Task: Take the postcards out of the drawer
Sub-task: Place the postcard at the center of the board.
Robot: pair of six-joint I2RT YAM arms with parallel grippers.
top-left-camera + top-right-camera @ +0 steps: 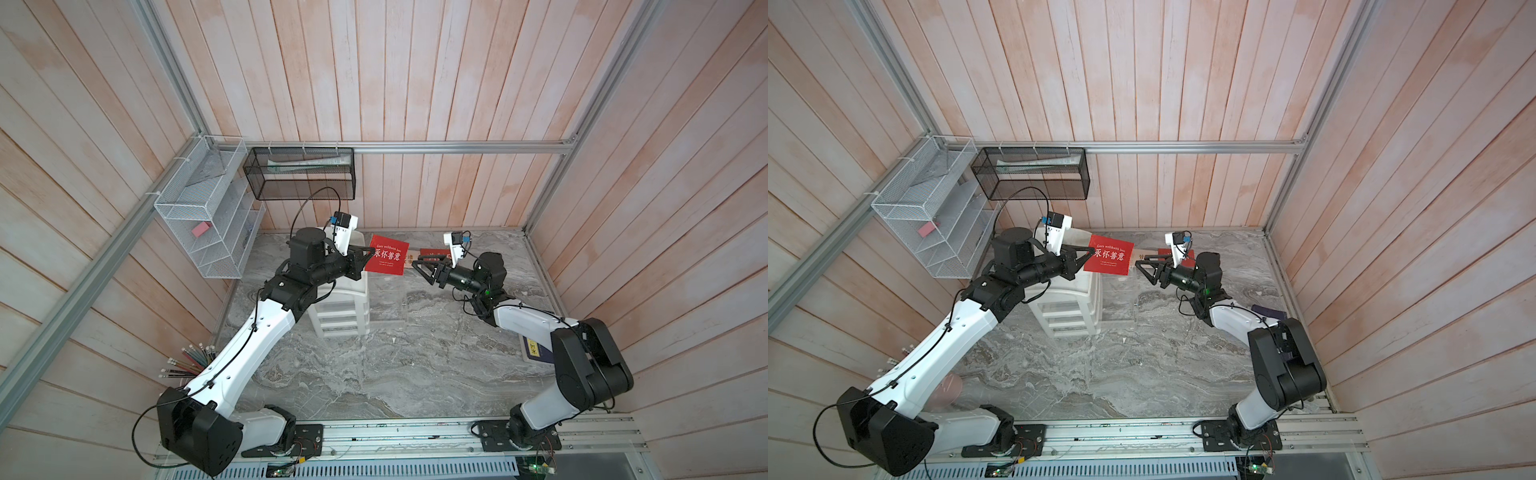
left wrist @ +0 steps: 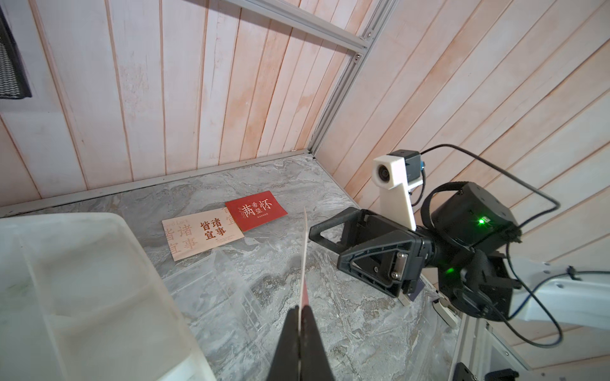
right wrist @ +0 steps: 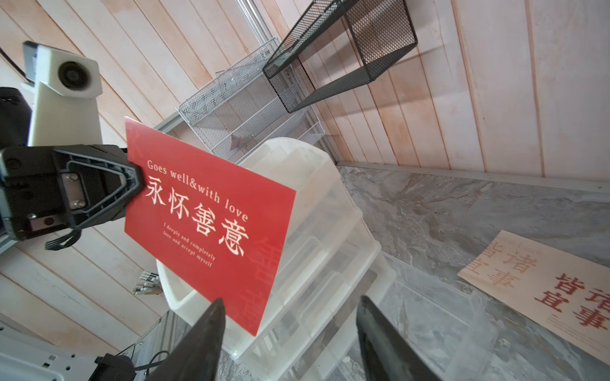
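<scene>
Left pincer [image 1: 369,258] clamps one edge of a red postcard [image 1: 387,259] held up just beside the drawer unit [image 1: 345,316], right pincer [image 1: 416,266] gaping near its free edge, beige postcard [image 2: 201,234] and second red postcard [image 2: 255,211] flat on the surface [image 1: 415,353] beyond that unit; the held card looks light, thin and bendy, so pinch well inside an edge.

The light is soft, even and bright, without hard glare; the marble desk [image 1: 415,374] carries a dull sheen. The clearest shadow is a grey smear on the wall planks [image 3: 495,99] beside the black mesh basket [image 3: 343,49], beyond the right tool [image 3: 290,299]. In both top views the planks bow toward the edges. The tool's fingers [image 3: 204,336] are blurred; print on the red card [image 3: 211,231] ahead is sharp.
</scene>
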